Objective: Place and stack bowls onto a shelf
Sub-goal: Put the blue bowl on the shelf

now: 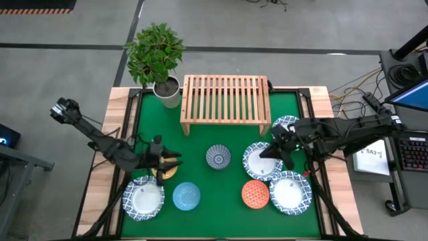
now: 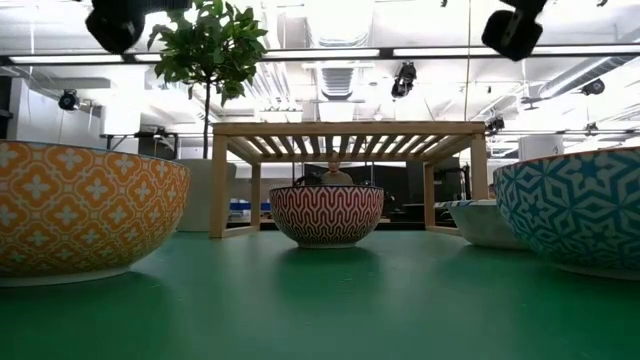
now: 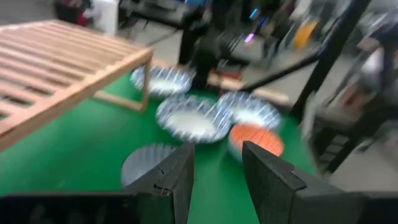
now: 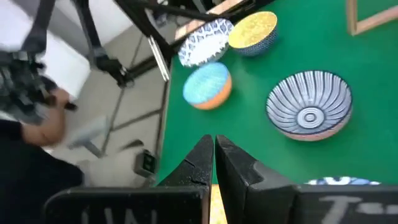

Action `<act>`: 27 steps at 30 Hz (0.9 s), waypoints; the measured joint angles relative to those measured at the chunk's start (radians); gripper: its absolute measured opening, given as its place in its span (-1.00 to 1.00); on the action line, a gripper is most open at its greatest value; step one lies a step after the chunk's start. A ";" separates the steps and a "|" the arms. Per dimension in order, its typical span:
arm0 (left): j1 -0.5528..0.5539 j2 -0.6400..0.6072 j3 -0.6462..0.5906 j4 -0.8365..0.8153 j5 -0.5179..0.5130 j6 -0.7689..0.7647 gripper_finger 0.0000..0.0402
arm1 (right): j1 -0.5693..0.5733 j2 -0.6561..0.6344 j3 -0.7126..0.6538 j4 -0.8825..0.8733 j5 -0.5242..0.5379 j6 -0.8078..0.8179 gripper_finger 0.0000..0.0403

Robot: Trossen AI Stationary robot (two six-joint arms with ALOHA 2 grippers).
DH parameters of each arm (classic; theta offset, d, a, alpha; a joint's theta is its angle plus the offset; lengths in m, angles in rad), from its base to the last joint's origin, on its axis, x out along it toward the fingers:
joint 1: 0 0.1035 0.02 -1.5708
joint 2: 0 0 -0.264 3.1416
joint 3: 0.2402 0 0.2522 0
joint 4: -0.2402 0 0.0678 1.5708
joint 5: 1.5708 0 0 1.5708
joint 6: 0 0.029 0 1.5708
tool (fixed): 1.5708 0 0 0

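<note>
The wooden shelf [image 1: 225, 100] stands at the table's far middle with nothing on it. Wide white bowls rest on the green mat: one front left [image 1: 144, 199], three on the right [image 1: 261, 161] [image 1: 289, 193] [image 1: 286, 124]. Of the small bowls, the blue-patterned one [image 1: 218, 157] sits in the middle, the light blue one [image 1: 186, 195] and the orange-red one [image 1: 255, 193] near the front, and the yellow one [image 1: 166, 173] lies partly under my left gripper. My left gripper [image 1: 175, 161] is open and empty [image 3: 217, 168], raised above the mat. My right gripper [image 1: 273, 151] is shut and empty [image 4: 214, 155], above a wide white bowl.
A potted plant in a white pot [image 1: 167, 90] stands at the shelf's left end. There is free green mat [image 1: 221, 134] between the shelf and the bowls. A keyboard and cables lie off the table's right side [image 1: 414, 150].
</note>
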 joint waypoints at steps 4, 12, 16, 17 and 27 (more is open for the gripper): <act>-0.001 0.082 0.120 -0.213 -0.030 -0.045 -0.41 | 0.000 0.069 0.049 -0.096 0.002 0.053 -0.95; -0.005 0.186 0.265 -0.453 -0.025 0.137 -0.41 | 0.000 0.214 0.197 -0.288 -0.002 -0.022 -0.95; -0.007 0.196 0.246 -0.460 -0.005 0.310 -0.41 | 0.000 0.296 0.278 -0.314 -0.004 -0.134 -0.95; -0.007 0.192 0.236 -0.459 -0.004 0.336 -0.41 | -0.002 0.317 0.302 -0.314 -0.004 -0.159 -0.95; -0.006 0.040 0.092 -0.271 -0.005 0.451 -0.41 | -0.003 0.561 0.497 -0.325 -0.004 -0.409 -0.95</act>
